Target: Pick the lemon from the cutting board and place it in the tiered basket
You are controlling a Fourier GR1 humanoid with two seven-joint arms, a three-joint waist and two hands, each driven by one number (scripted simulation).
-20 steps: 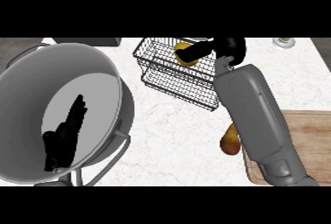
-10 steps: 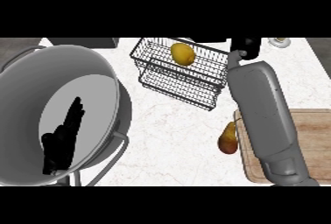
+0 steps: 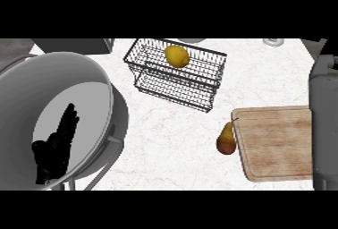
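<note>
I see the lemon (image 3: pixel 176 56) lying in the upper tier of the wire basket (image 3: pixel 198 91), which stands on the white worktop (image 3: pixel 165 143) near the far edge. The board (image 3: pixel 277 143) lies at the right, and a pear (image 3: pixel 226 139) rests on the worktop just beside its left edge, stem end pointing away from me, touching or nearly touching the wood. My left hand (image 3: pixel 56 145) shows at the lower left, in front of a big grey bowl (image 3: pixel 86 76), its fingers straight and together, holding nothing. Of my right arm (image 3: pixel 323 116) I only get the grey forearm running along the right edge, over the board's right side; the hand itself is out of view, so I cannot tell how its fingers stand. A small round object (image 3: pixel 272 42) sits at the far edge of the worktop, too small to make out.
</note>
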